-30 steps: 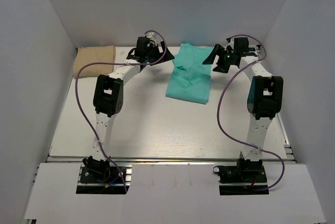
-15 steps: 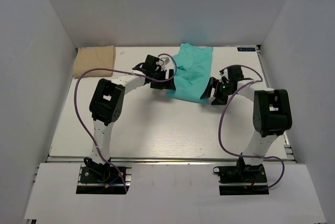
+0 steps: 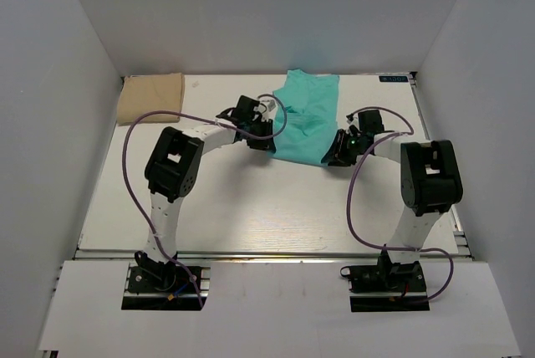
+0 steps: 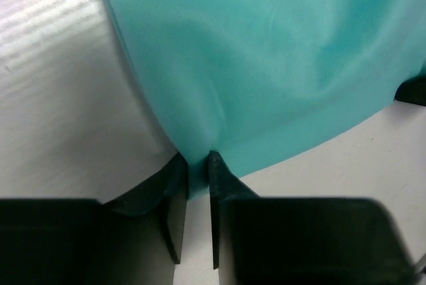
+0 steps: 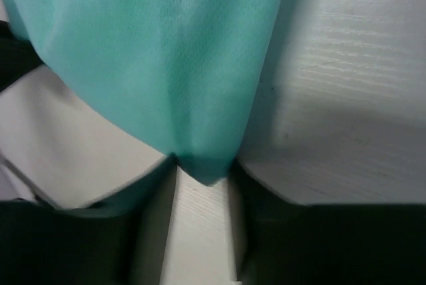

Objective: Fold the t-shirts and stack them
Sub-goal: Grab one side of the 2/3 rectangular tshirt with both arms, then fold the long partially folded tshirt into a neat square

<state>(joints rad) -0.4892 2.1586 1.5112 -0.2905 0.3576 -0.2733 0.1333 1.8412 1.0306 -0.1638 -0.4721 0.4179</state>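
Observation:
The teal-green t-shirt lies as a long folded strip at the back middle of the table, its near edge toward the arms. My left gripper is shut on its near left corner; in the left wrist view the cloth is pinched between the fingertips of that gripper. My right gripper is shut on the near right corner, and the right wrist view shows the teal corner caught in this gripper. The tan-beige t-shirt lies folded at the back left, away from both grippers.
White walls close in the table on the left, back and right. Purple cables loop off both arms. The arm bases stand at the near edge.
Both grippers came from the shirt's far end, open, down to its near corners and closed on the teal cloth. The shirt's near edge shifted slightly.

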